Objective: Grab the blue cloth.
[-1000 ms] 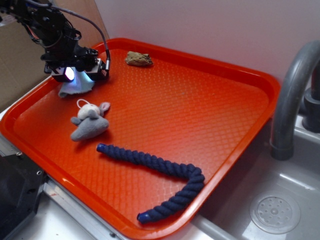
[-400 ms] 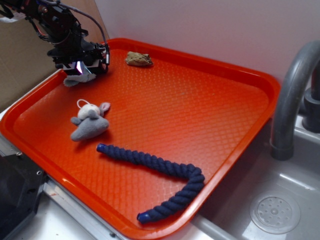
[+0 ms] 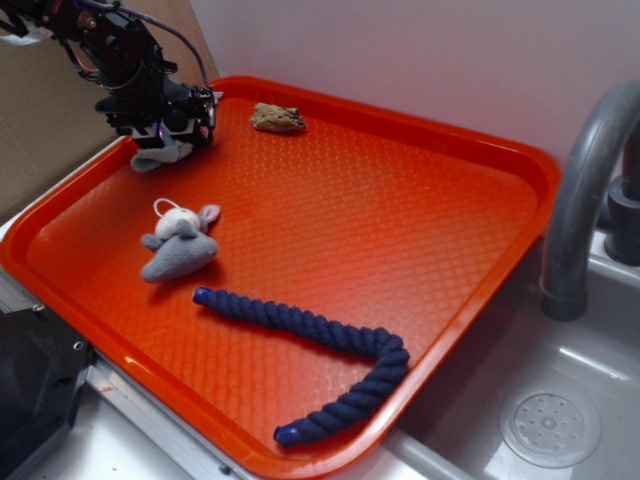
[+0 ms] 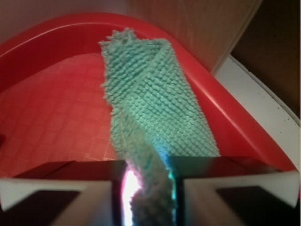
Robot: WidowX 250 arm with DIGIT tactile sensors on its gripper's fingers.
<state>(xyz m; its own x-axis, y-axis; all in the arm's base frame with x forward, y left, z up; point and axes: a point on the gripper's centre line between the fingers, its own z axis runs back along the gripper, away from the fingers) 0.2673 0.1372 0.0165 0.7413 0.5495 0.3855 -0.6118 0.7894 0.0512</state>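
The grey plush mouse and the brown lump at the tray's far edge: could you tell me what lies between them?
Only bare orange tray, in the exterior view, separates the plush mouse from the brown lump.

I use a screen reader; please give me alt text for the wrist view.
A pale blue cloth hangs pinched between the gripper's jaws at the bottom edge, its frayed end trailing toward the rim of a red tray.
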